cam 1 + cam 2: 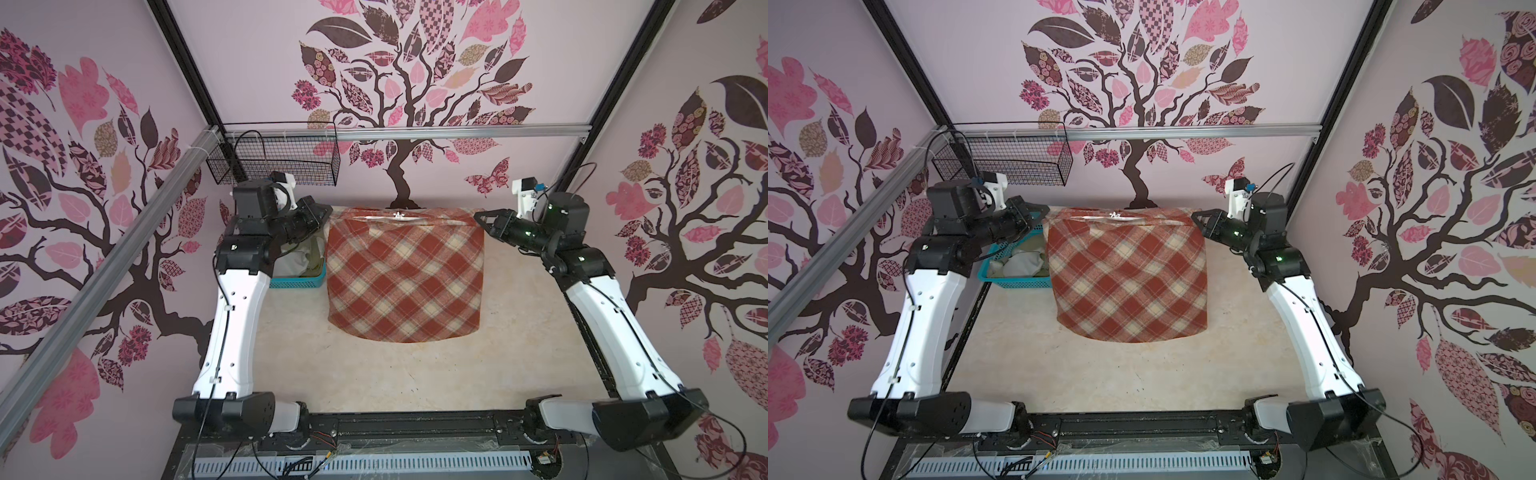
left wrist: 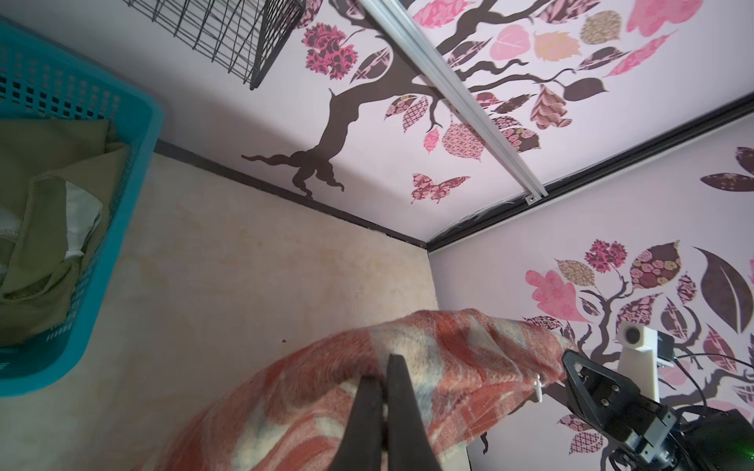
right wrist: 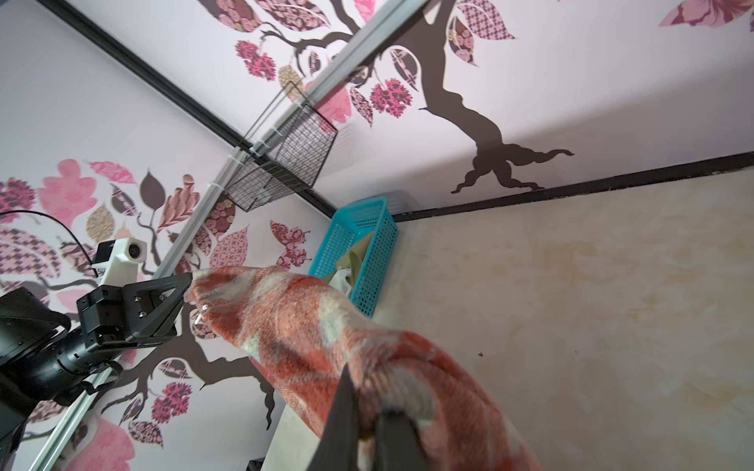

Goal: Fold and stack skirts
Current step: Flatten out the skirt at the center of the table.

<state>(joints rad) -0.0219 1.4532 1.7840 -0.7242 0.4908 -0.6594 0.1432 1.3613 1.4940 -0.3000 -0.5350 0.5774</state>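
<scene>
**Desk** (image 1: pixel 415 374): the pale, mottled surface that carries everything; we see its near half bare.

**Plaid skirt** (image 1: pixel 405 274): thick rust-red and cream cloth, raised above the far middle of the desk. Its waistband runs along the far edge and is held at both ends. The rest drapes down towards the desk's centre. We cannot tell whether the hem touches the surface.

**Basket** (image 1: pixel 1017 284): turquoise plastic, at the far left corner of the desk, just beside the hanging cloth.

**Olive skirt** (image 2: pixel 49 155): crumpled inside the basket, pale lining showing, not yet folded.

**Left claw** (image 1: pixel 327 212) and **right claw** (image 1: pixel 478 216): each is clenched on one end of the plaid skirt's waistband, as both wrist views confirm.

**White fastener** (image 1: pixel 398 215): a small tab at mid-waistband.

*Hazards, as we judge them.* The cloth is heavy and pinched only at two small spots, so a quick swing could pull a corner free. If the claws descend unevenly or draw closer together, the waistband between them would sag. The skirt would then land skewed or bunched, and the fold would be spoilt. The left arm works directly over the basket, so a low sweep could knock it or snag the olive skirt.
</scene>
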